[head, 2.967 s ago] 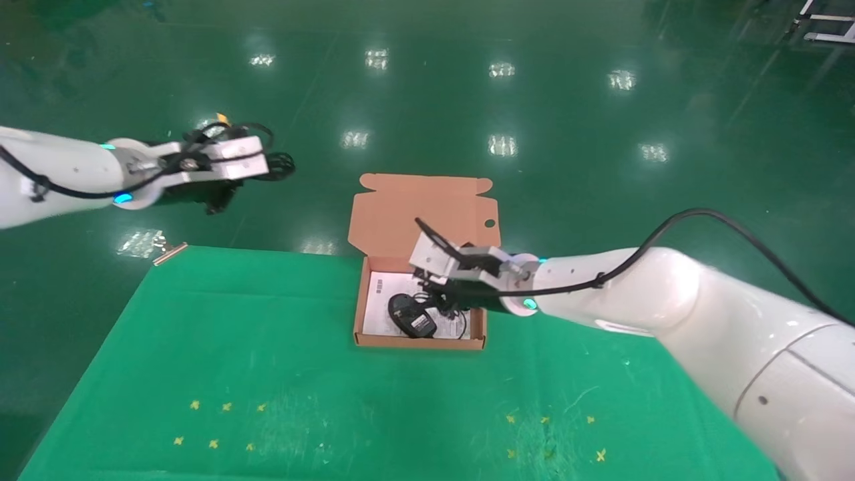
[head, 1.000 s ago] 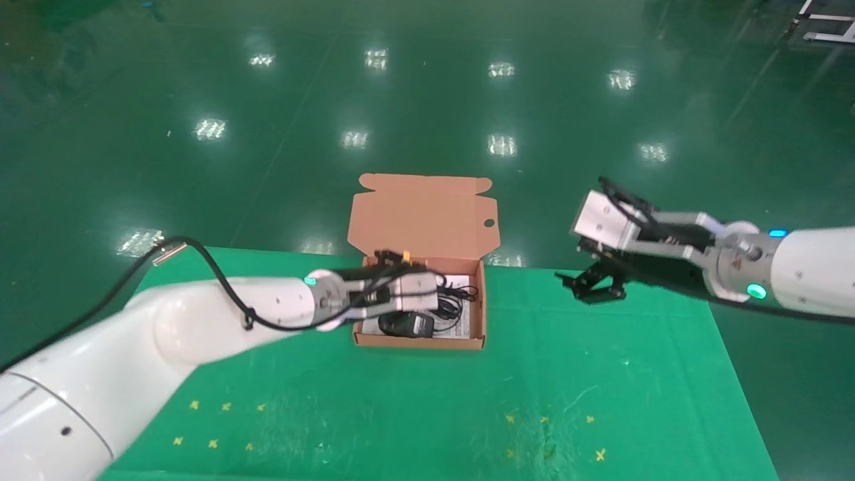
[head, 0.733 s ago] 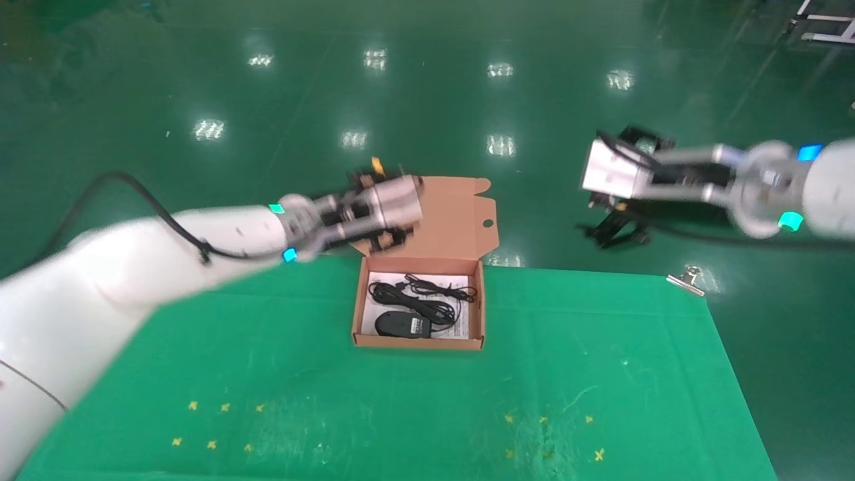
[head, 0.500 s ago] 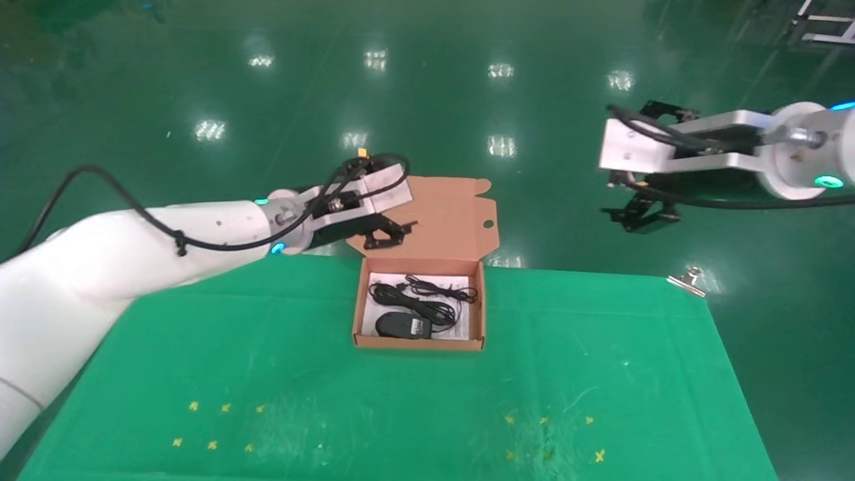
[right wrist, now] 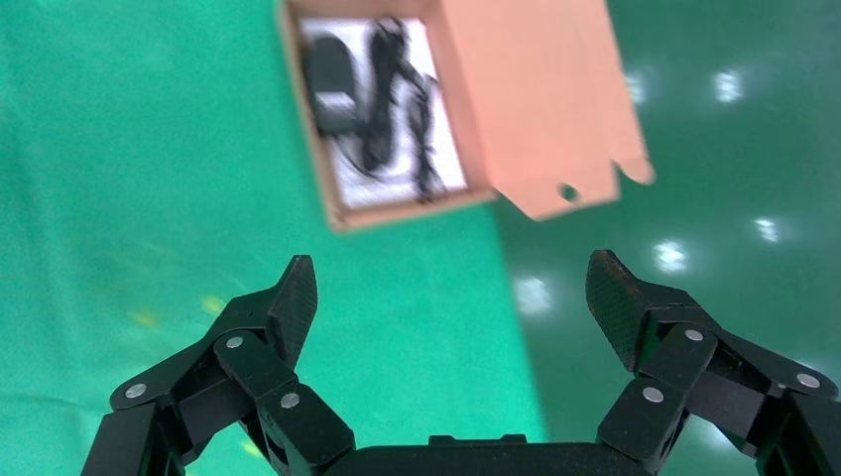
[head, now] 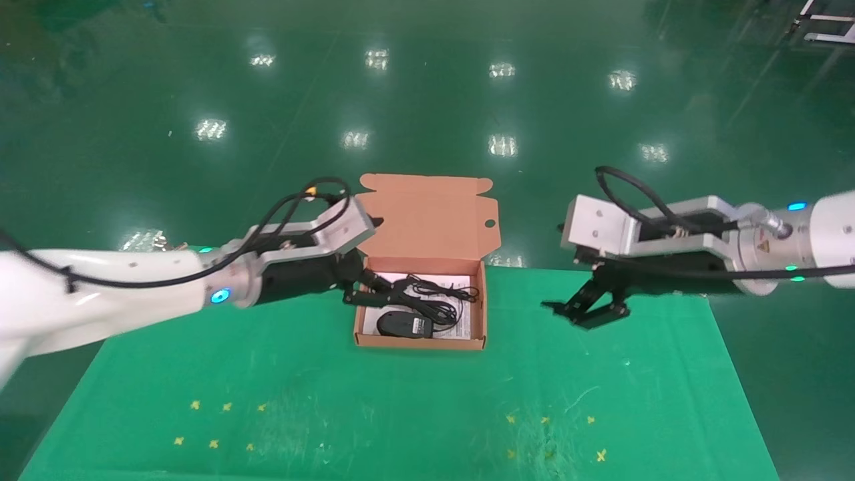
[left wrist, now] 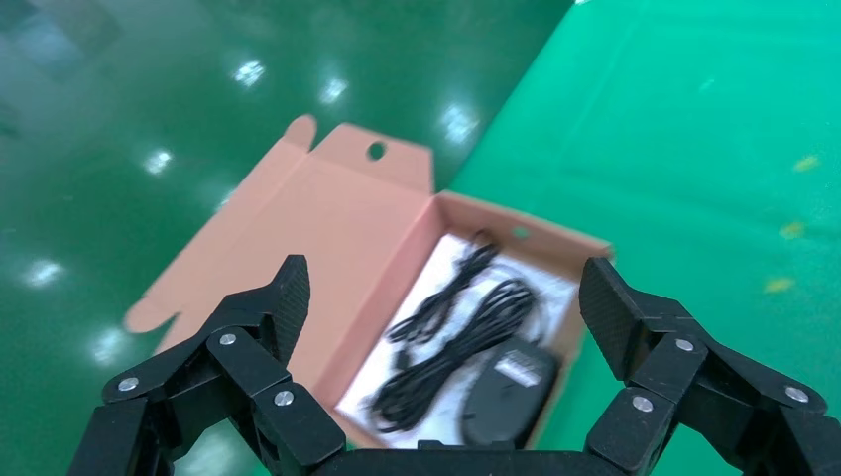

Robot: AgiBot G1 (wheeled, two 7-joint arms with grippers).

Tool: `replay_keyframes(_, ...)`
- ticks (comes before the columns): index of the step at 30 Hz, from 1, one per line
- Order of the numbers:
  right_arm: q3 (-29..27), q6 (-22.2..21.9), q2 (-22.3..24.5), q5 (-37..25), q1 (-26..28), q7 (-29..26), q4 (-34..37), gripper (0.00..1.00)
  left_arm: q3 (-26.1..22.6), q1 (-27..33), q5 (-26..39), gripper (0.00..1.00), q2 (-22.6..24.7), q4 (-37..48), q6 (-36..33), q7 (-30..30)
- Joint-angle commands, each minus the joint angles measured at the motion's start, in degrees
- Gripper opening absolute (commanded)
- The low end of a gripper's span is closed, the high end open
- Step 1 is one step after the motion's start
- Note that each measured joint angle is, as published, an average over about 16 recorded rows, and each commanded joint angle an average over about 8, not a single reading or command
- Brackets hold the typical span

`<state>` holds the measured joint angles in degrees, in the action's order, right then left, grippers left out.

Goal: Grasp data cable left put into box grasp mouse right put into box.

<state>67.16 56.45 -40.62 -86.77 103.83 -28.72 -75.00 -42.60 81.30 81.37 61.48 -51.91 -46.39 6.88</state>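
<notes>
Left gripper (head: pixel 364 287) reaches in from the left, high above the left part of the one shallow orange-brown cardboard box (head: pixel 479 314), its fingers spread wide and empty. Right gripper (head: pixel 584 308) hangs over the green cloth-covered table (head: pixel 401 407), well to the box's right, also spread and empty. Inside the box: one black oval mouse (head: pixel 401 325) at the near side, and one bundled thin black data cable (head: pixel 427 297) just behind it. Lid flap stands open.
</notes>
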Motion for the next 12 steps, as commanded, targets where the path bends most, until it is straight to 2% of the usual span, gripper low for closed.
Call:
replay_keyframes(1, -1.96, 1.12, 0.21, 1.72, -1.62, 0.69, 0.05, 1.0, 1.1, -0.82, -1.63, 1.0, -1.09, -0.9, -1.62, 0.16)
replay_keyframes(12, -11.51, 6.58, 1.26, 10.11, -9.51, 4.05, 0.32, 1.0, 6.47, -4.8, -9.61, 1.0, -6.44, -5.27, -9.56, 0.94)
